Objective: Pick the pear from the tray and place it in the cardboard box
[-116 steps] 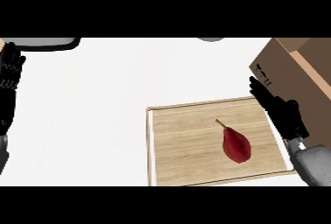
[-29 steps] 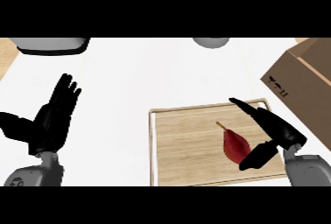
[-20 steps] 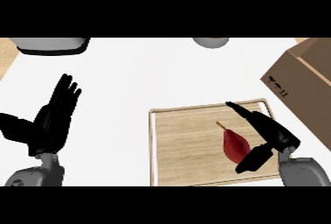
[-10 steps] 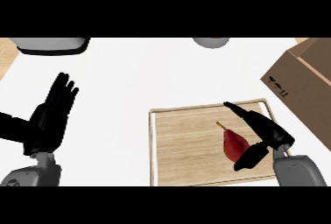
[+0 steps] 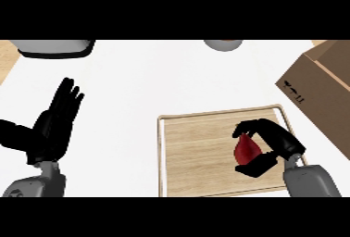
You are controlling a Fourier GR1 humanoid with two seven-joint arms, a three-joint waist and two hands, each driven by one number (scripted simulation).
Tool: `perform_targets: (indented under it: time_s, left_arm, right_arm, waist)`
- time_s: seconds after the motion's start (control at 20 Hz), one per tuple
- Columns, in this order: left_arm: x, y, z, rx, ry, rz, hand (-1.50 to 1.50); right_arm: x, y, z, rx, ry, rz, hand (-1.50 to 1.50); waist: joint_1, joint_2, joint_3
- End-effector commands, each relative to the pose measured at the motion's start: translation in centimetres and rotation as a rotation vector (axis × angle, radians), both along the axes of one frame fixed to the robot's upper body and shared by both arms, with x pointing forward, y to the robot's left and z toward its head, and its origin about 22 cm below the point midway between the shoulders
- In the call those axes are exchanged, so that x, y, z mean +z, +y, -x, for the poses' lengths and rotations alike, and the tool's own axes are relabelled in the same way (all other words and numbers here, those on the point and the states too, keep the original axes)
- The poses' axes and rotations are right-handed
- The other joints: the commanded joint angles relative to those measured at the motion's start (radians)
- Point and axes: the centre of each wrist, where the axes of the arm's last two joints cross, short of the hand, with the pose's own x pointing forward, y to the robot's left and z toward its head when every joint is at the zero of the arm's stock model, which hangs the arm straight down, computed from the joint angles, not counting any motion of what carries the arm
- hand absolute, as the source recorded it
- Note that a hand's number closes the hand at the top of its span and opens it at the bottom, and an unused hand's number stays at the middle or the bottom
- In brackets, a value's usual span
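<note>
While the right hand (image 5: 273, 141) curls around the red pear (image 5: 246, 149) on the wooden tray (image 5: 198, 157), the cardboard box (image 5: 321, 88) stands far right; the left hand (image 5: 51, 125) rests open on the white counter (image 5: 150, 78).

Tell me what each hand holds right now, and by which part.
The right hand is curled round the red pear, fingers over its narrow stem end, thumb under its wide base. The left hand holds nothing.

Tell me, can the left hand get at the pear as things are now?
Probably not easily. The left hand rests open at the view's left, well apart from the tray, and the right hand is already curled round the pear, covering part of it.
</note>
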Motion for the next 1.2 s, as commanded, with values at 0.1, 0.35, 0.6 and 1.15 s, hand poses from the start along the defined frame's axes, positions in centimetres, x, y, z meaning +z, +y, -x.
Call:
perform_targets:
  time_s: [0.1,0.35,0.6,1.15]
  left_arm:
    - [0.9,-1.6,-0.2,-0.007,-0.008,0.007,0.00]
    - [0.8,-0.5,-1.3,-0.004,-0.020,0.011,0.00]
    - [-0.4,0.4,0.3,0.024,0.028,-0.001,0.00]
    - [0.1,-1.6,0.6,0.013,0.010,0.010,0.00]
  right_arm:
    - [-1.0,0.6,0.3,0.032,-0.101,0.044,1.50]
    - [1.9,-0.4,-1.0,-0.033,-0.214,0.034,1.50]
    - [1.3,4.0,6.3,0.210,-0.377,0.150,1.50]
    - [9.8,5.8,13.6,0.379,-0.658,0.245,1.50]
  waist:
    - [0.000,0.001,0.001]
    - [-0.002,0.002,0.001]
    - [-0.018,-0.008,0.001]
    - [-0.009,-0.002,0.001]
